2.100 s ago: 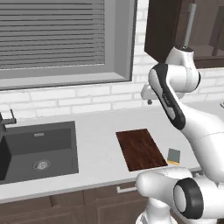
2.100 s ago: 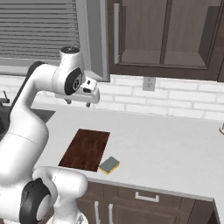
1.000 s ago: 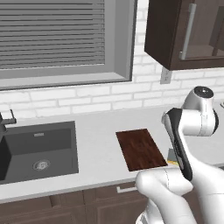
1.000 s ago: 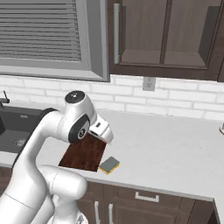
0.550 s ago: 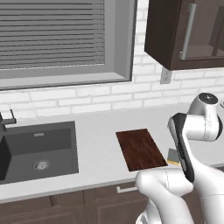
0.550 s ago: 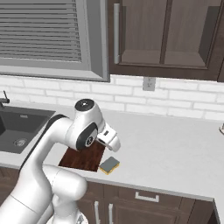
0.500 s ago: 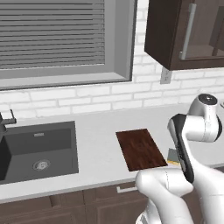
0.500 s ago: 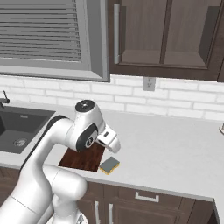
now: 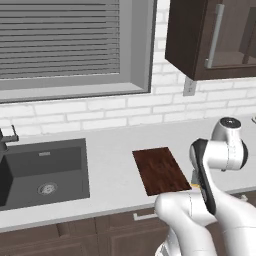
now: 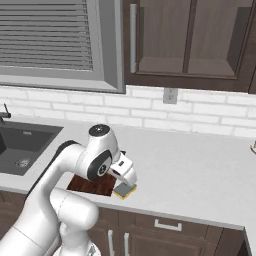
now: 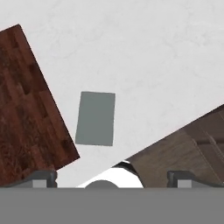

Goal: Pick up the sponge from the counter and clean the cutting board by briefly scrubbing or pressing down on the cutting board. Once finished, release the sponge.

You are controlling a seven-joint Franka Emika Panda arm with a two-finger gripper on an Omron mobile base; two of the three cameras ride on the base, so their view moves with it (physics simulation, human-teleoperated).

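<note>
The sponge (image 11: 95, 118) lies flat on the light counter (image 11: 153, 65), its grey-green top facing up, just right of the dark reddish-brown cutting board (image 11: 26, 109). In the hand view my gripper (image 11: 113, 176) hangs above the sponge, open, the fingertips (image 11: 43, 176) set wide apart with nothing between them. From the right base view the hand (image 10: 128, 178) hovers just over the sponge (image 10: 125, 190) at the right end of the cutting board (image 10: 91, 186). In the left base view the arm hides most of the sponge beside the cutting board (image 9: 160, 170).
The counter's front edge and the dark cabinet fronts (image 11: 188, 144) run close in front of the sponge. A dark sink basin (image 9: 45, 167) sits left of the board. Bare counter (image 10: 195, 172) stretches to the right, with a brick wall and upper cabinets (image 10: 185, 40) behind.
The arm has swung down from near the wall and lowered the hand to just above the sponge. Sponge and board have not moved.
</note>
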